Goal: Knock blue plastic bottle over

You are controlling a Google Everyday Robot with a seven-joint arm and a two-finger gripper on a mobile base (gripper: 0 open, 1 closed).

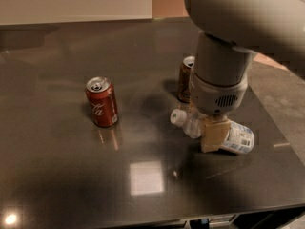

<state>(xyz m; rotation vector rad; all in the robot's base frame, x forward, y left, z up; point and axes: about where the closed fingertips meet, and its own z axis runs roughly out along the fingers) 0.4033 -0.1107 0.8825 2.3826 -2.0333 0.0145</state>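
The blue plastic bottle [238, 138] is lying on its side on the desk [66, 175], over toward the 3 o'clock side. Its white cap [177, 117] is pointing to about 10 o'clock and its base to about 4 o'clock. The gripper [212, 141] is hanging straight down over the middle of the bottle, with its tan end crossing in front of the clear body between the neck and the label. Only one tan face is showing, so I cannot tell whether the fingers are apart, together or clamped on the bottle. Judging from how the bottle is lying, the knocking-over is looking done

The bottle is looking light and thin-walled, so it is probably denting under a hard squeeze and sliding easily on this glossy desk. Being round, it is also liable to go rolling toward 1 or 7 o'clock at a small nudge. How much water it is holding is not showing. If a hold is wanted, the labelled middle of the body is offering the broadest grip, while the neck and cap are the stiffest parts

The brown can [185, 78] is standing upright just to 12 o'clock of the bottle's neck, half hidden behind the grey arm [221, 75]. It is the one thing standing in the way, and any sweep toward 12 o'clock is risking tipping it. The red cola can [101, 102] is standing upright well apart at 9 o'clock, out of the arm's way
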